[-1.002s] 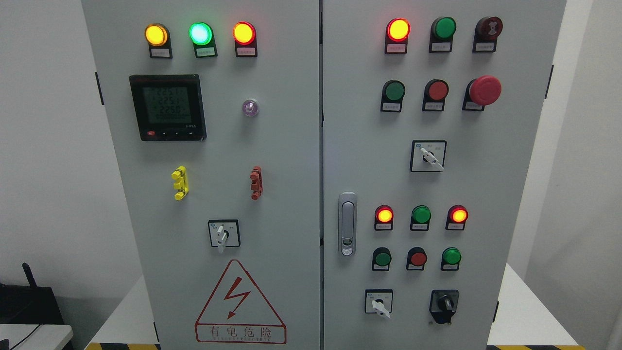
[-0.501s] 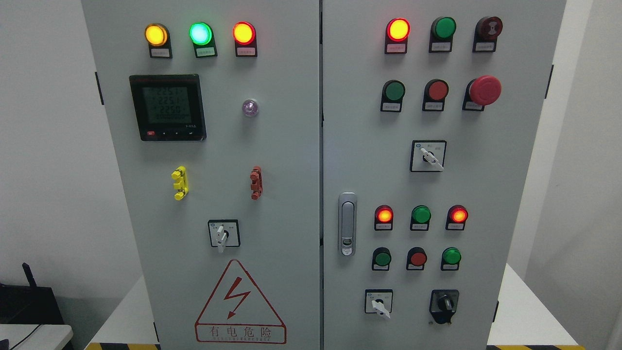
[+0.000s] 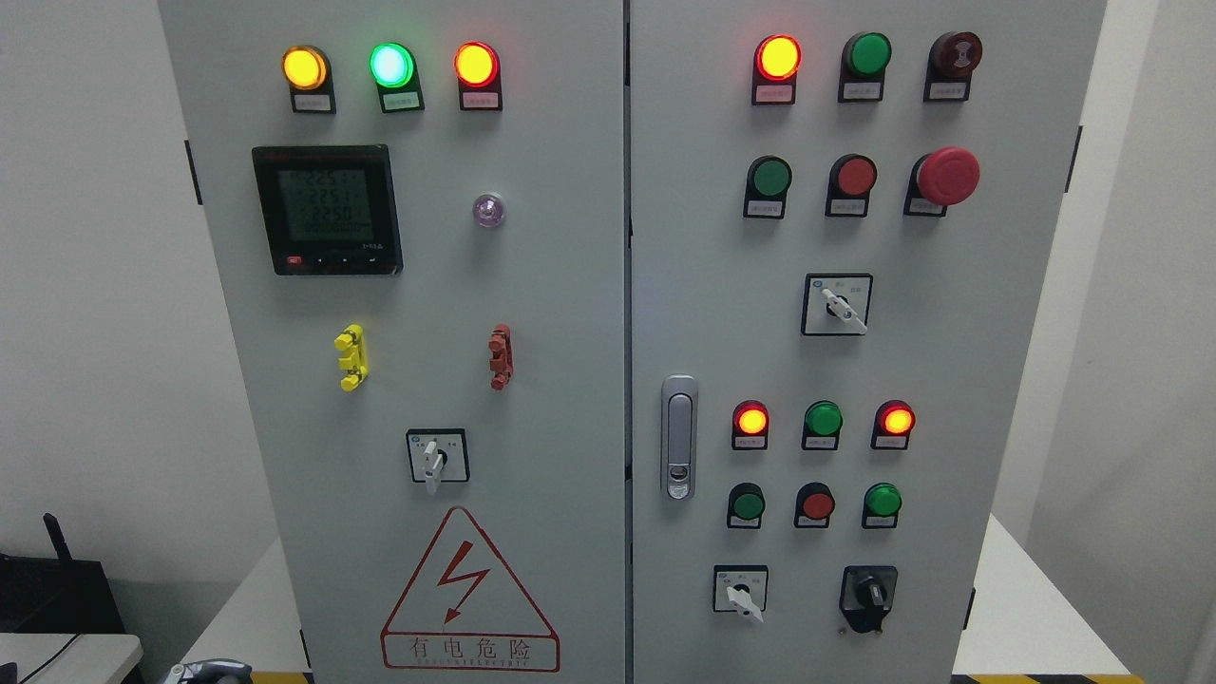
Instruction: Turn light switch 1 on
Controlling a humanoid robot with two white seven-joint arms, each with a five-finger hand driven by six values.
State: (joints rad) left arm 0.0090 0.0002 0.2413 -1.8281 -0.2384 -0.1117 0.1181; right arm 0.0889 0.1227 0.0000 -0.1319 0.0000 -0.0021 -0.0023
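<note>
A: Grey control cabinet [image 3: 532, 285], two doors, filling the head view. Left door: amber, green and red lamps lit along the top, a digital meter [image 3: 328, 210] below them with lit digits, a small violet lamp [image 3: 489, 211] to its right.

B: Lower down?

A: A yellow clip [image 3: 351, 357] and a red clip [image 3: 500, 356] side by side, well apart. Under them a white-handled rotary switch [image 3: 436, 457], handle pointing down. Then the red warning triangle [image 3: 468, 591] with a lightning bolt.

B: Right door?

A: Lit red lamp [image 3: 778, 57] top left, unlit green beside it, a dark red buzzer-type unit after that. Next row: green and red push buttons, then a red mushroom stop button [image 3: 947, 176]. A selector switch [image 3: 837, 305] with its handle angled to the lower right. Door latch [image 3: 678, 437] at the left edge. Two lit red lamps flank an unlit green one; buttons and two more selectors sit below.

B: Which one is light switch 1?

A: Cannot tell. The labels are too small to read.

B: Robot hands?

A: Only a grey metallic part, the left hand [image 3: 204, 673], at the bottom edge, lower left, apart from the panel controls. Whether it is spread or curled, I cannot tell. The right hand does not show.
</note>
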